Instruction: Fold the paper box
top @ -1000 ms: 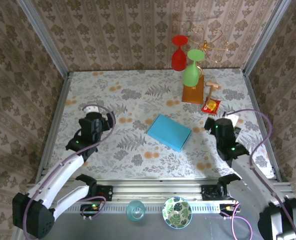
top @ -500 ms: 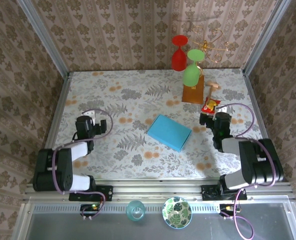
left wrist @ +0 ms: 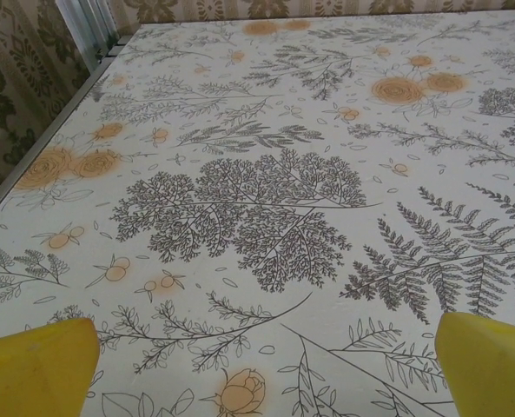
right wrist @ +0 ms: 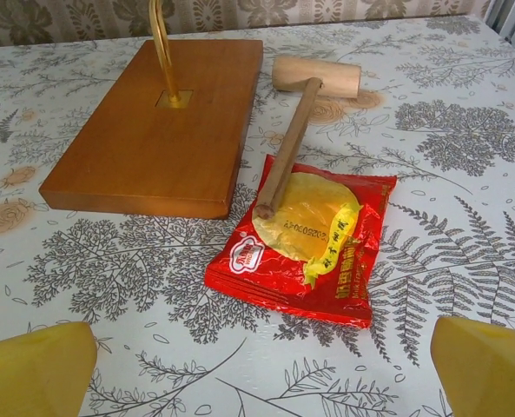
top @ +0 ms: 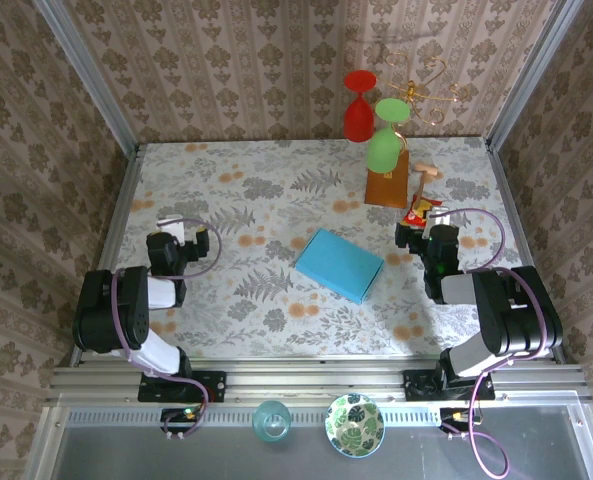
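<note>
Rail of grey metal runs close outboard of the left claw, whose arm is folded back tight over its base, wrist low and pointing up the table. Its two yellow fingertips stand wide apart at the bottom corners of the wrist view, with nothing between them. Ahead of them lies bare flowered tablecloth out to the wall corner. To this claw's right, well apart and slightly nearer the bases, sits the paper box. It is a shallow sky-blue rectangle with only its blue outside showing, turned at a slant to the table edges, with free cloth on every side. The right claw is near the box's right end, not touching it, on an arm folded the same way. Its yellow fingertips are spread wide too and grip nothing. Just ahead of this claw lies a red and yellow snack packet, with the handle end of a small wooden mallet resting on it. Ahead and to the left is a flat brown wooden base with a gold stem rising from its slot. From above, a green glass and a red glass show at that base, beyond the claw. Room to this claw's right is tight, the right-hand rail being near.
</note>
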